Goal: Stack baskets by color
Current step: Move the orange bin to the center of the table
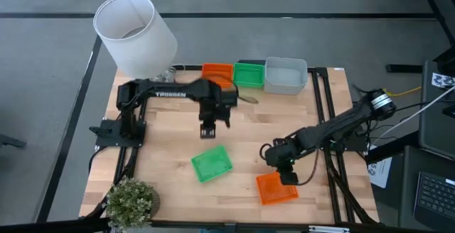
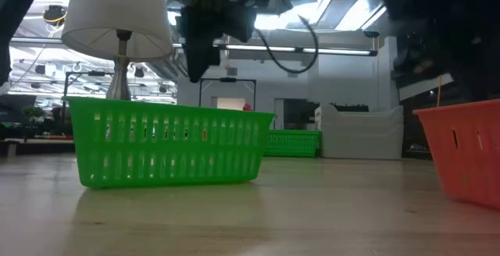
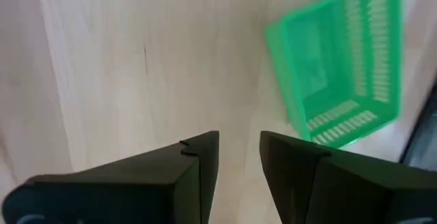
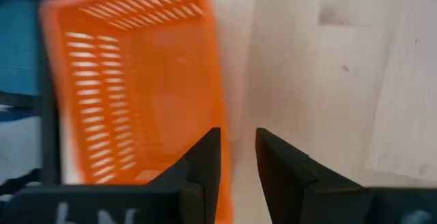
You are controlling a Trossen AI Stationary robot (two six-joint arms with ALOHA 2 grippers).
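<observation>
A green basket [image 1: 212,164] [image 3: 341,67] sits alone on its base on the wooden table's near middle. An orange basket [image 1: 276,188] [image 4: 136,80] rests on its base at the near right. At the far edge stand an orange basket [image 1: 217,72], a green basket [image 1: 249,74] and a grey-white basket [image 1: 286,75] side by side. My left gripper [image 1: 207,129] [image 3: 239,159] hangs open, pointing down, above bare table just beyond the lone green basket. My right gripper [image 1: 288,177] [image 4: 239,159] is open over the orange basket's far edge; nothing lies between its fingers.
A white lampshade [image 1: 135,34] stands at the far left corner and a small plant [image 1: 131,201] at the near left corner. Black frame rails [image 1: 323,112] run along the table's sides. Bare wood [image 1: 284,119] lies between the far row and the two loose baskets.
</observation>
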